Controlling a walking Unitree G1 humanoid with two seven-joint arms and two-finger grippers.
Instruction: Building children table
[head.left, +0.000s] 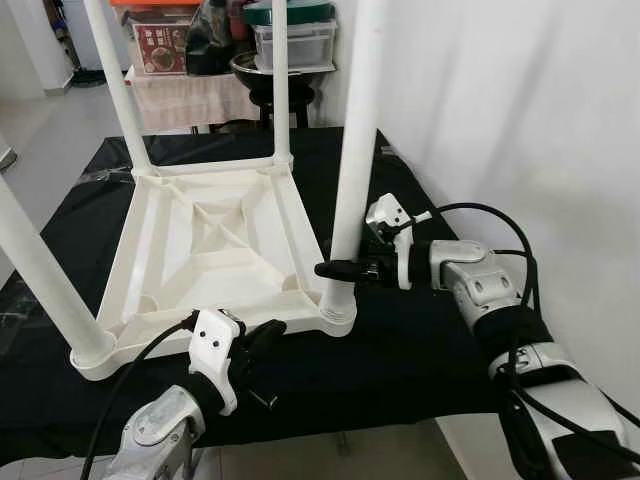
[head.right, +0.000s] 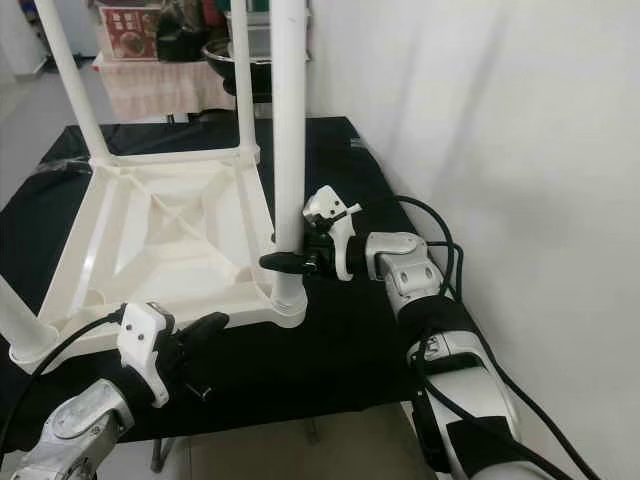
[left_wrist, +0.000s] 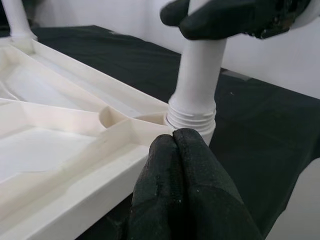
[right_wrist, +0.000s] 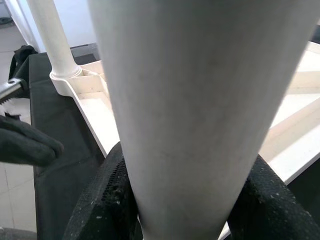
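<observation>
Four legs (head.left: 352, 150) rise, right gripper (head.left: 335, 269) clamping one.

Bright, even daylight and soft shadows throughout; head views sharp, both wrist views blurred on their nearest surfaces.

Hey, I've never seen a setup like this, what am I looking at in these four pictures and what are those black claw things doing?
This is a humanoid robot with two silver arms, each ending in two black fingers. The two wide pictures come from cameras on its head, looking down. The two close-ups come from cameras on its wrists.

On a table covered with a black cloth lies a white plastic children's table, upside down, its legs pointing up. The right gripper is closed around the near right leg, just above its socket; the right wrist picture shows that leg up close. The left gripper, fingers together, rests at the upturned table's near edge.
</observation>
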